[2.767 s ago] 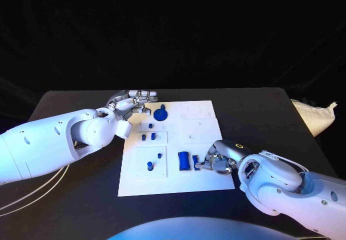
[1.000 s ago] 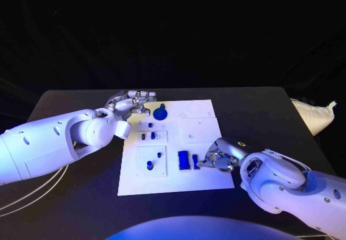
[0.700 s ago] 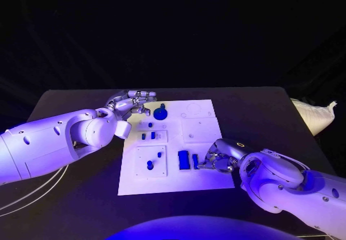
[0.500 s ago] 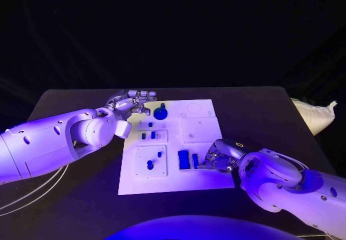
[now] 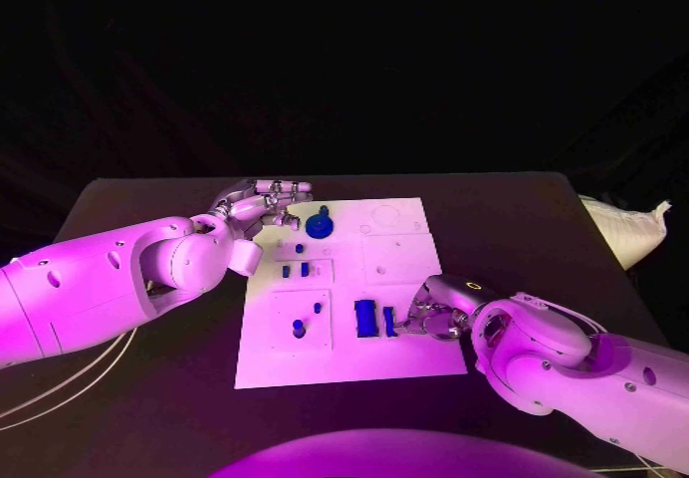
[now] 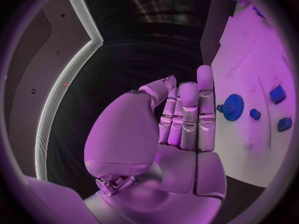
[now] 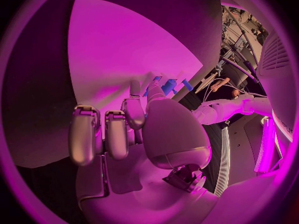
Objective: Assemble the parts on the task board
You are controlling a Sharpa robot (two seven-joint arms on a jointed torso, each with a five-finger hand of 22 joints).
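the flat white rectangular task board (image 5: 409, 363) lies in the middle of the black bench (image 5: 158, 398). a round blue toothed gear (image 5: 319, 227) lies flat near its far left corner, a small blue peg (image 5: 299, 249) just below it. two short blue blocks (image 5: 295, 271) stand side by side in a raised oblong panel. a blue rectangular block (image 5: 366, 319) and a narrow blue bar (image 5: 387, 322) lie side by side near the board's near right part.

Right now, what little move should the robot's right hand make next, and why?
Probably rise a little, away from the thin blue part. The right hand is well above the task board, fingertips toward that part, next to the wider blue block. I cannot tell whether it is already shut, but the part still lies on the board. The left hand waits open by the blue gear.
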